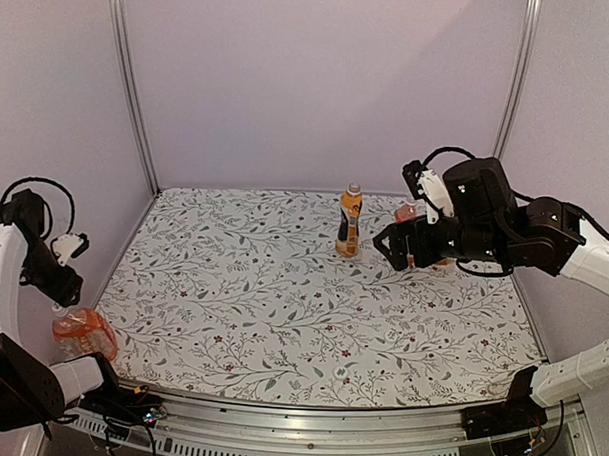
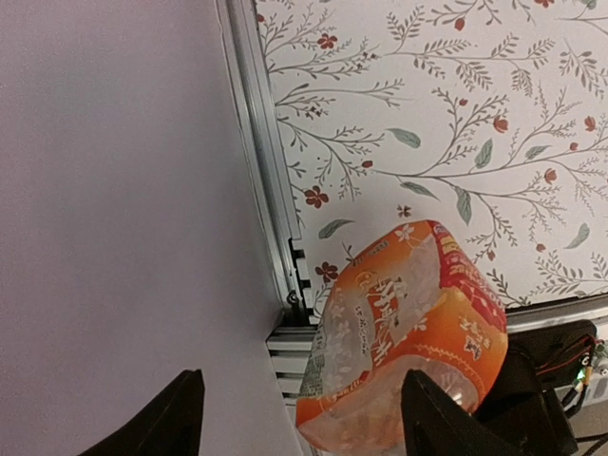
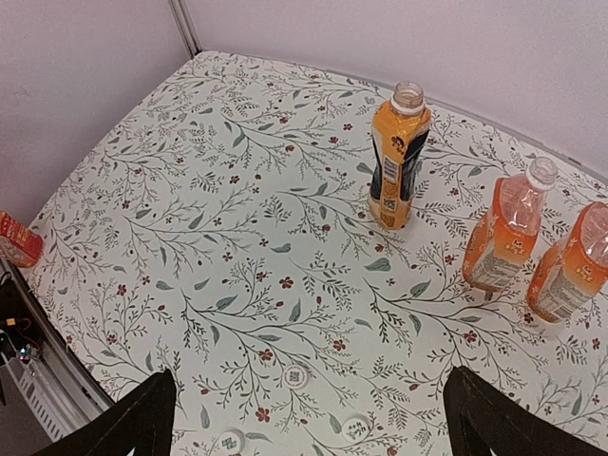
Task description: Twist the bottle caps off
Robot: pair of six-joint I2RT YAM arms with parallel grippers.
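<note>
A squat orange-labelled bottle [image 2: 408,332] hangs tilted over the table's front left corner [image 1: 81,332]. It lies between the jaws of my left gripper [image 2: 304,423]. The bottle rests against the right finger [image 2: 442,418], with a wide gap to the left finger [image 2: 171,418]. Its cap is hidden. The taller dark-labelled bottle [image 3: 399,166] stands with its neck bare. Two squat bottles [image 3: 508,233] [image 3: 575,261] stand to its right. Three white caps [image 3: 296,376] [image 3: 356,427] [image 3: 231,441] lie loose on the table under my right gripper [image 3: 313,427], which hovers open and empty.
The floral tablecloth [image 1: 282,307] is bounded by pale walls and an aluminium rail [image 2: 271,190] on the left. Cables and electronics [image 2: 560,361] sit just off the front edge. In the top view the right arm [image 1: 485,219] hides most of the two squat bottles at the back right.
</note>
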